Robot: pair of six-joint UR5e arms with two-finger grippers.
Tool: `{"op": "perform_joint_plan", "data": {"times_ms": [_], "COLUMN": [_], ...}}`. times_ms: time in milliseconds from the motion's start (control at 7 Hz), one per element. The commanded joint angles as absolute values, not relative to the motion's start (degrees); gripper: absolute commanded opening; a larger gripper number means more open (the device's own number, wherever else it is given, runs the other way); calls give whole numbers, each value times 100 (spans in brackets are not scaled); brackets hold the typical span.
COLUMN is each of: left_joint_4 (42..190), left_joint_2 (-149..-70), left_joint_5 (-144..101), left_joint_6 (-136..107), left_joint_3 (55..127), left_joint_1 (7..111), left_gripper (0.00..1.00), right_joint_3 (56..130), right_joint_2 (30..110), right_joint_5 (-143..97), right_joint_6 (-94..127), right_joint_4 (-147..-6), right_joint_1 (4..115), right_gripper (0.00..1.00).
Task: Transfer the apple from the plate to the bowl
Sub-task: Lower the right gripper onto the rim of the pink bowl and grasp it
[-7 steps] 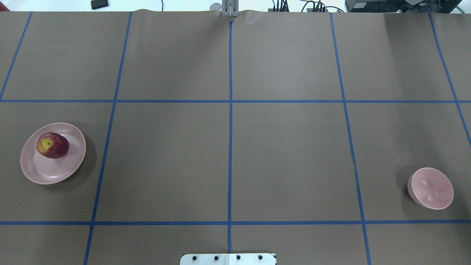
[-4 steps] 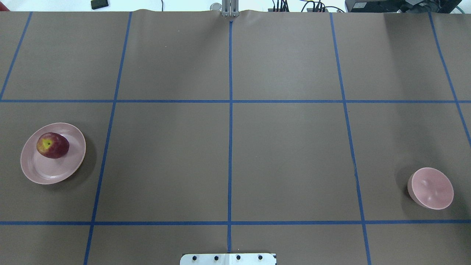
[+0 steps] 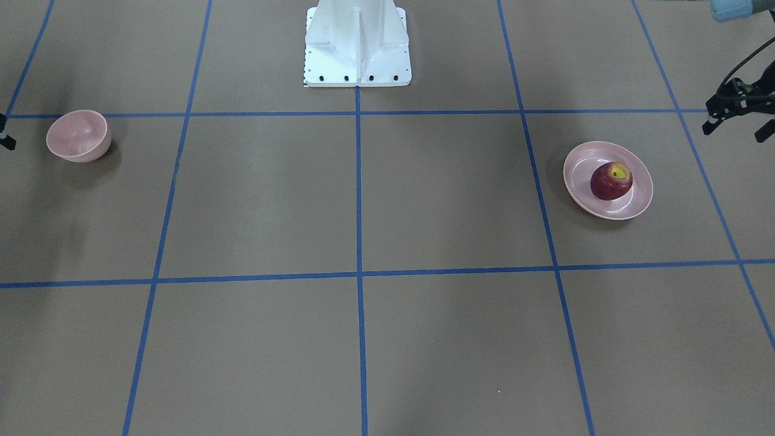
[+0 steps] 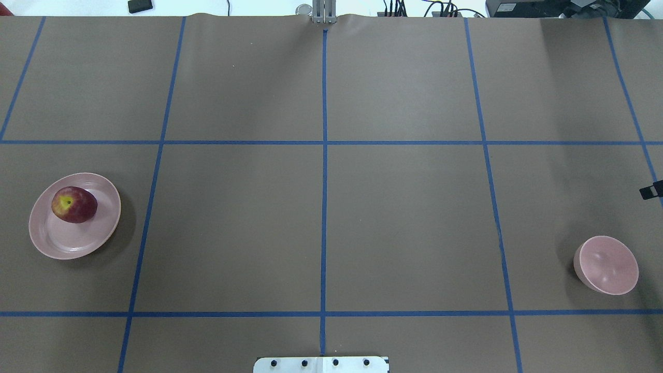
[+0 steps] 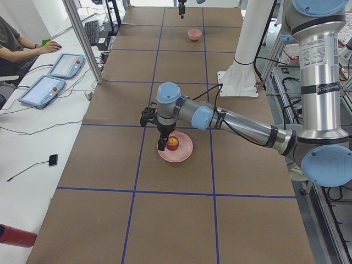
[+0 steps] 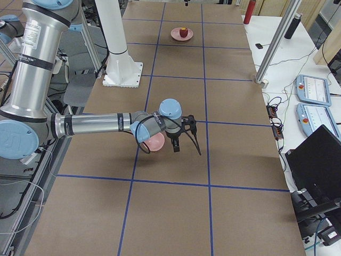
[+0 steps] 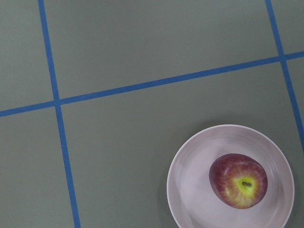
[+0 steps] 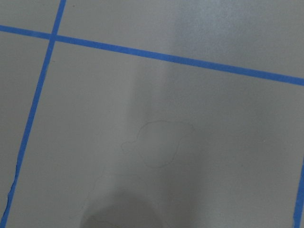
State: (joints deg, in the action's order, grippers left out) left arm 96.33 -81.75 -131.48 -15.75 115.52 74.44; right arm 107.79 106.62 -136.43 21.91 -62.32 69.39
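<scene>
The dark-red apple [image 3: 611, 180] lies on the pale-pink plate [image 3: 578, 184] at the table's left end; both show in the overhead view, apple [image 4: 74, 204] and plate [image 4: 72, 241], and in the left wrist view, apple [image 7: 238, 180] and plate [image 7: 190, 190]. My left gripper [image 3: 737, 128] hangs open and empty above the table, beside the plate towards the table's end. The pink bowl [image 4: 607, 265] stands empty at the right end. Of my right gripper [image 4: 651, 191] only a black sliver shows at the frame edge, beyond the bowl; I cannot tell whether it is open or shut.
The robot's white pedestal [image 3: 357, 42] stands at the near middle edge. Blue tape lines divide the brown table [image 4: 404, 223] into squares. An operator [image 5: 14, 47] sits by two tablets beside the table, and a red bottle [image 5: 16, 235] lies there.
A black piece of my right gripper has come into the overhead view at its right edge. The apple, plate and bowl have not moved.
</scene>
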Motion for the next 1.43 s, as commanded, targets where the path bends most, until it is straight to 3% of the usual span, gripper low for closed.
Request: {"op": "perform_joint_plan", "data": {"times_ms": [0, 857, 1000, 1143, 1286], "left_joint_4": [9633, 9624, 9624, 9624, 9624], "left_joint_2": [-8165, -8165, -8165, -8165, -8165], "left_joint_5": [-13148, -13148, -13140, -13140, -13148], "left_joint_6": [-1573, -1582, -1582, -1582, -1591], "left_joint_3": [11558, 11566, 11566, 11566, 11566], "left_joint_1": [7444, 7436, 7444, 7444, 7444], "left_gripper": [98, 98, 98, 98, 98], "right_joint_3": [10775, 10116, 10116, 10090, 10090], "right_joint_2": [10960, 11039, 11039, 11048, 11048], "right_joint_5": [-13553, -13131, -13122, -13131, -13131], "right_joint_6": [2329, 3211, 3452, 3480, 3507], "right_joint_4": [-5942, -4881, -4791, -4790, -4781], "right_joint_1": [6340, 5285, 5126, 5107, 5106], "right_gripper": [100, 100, 83, 9, 0]}}
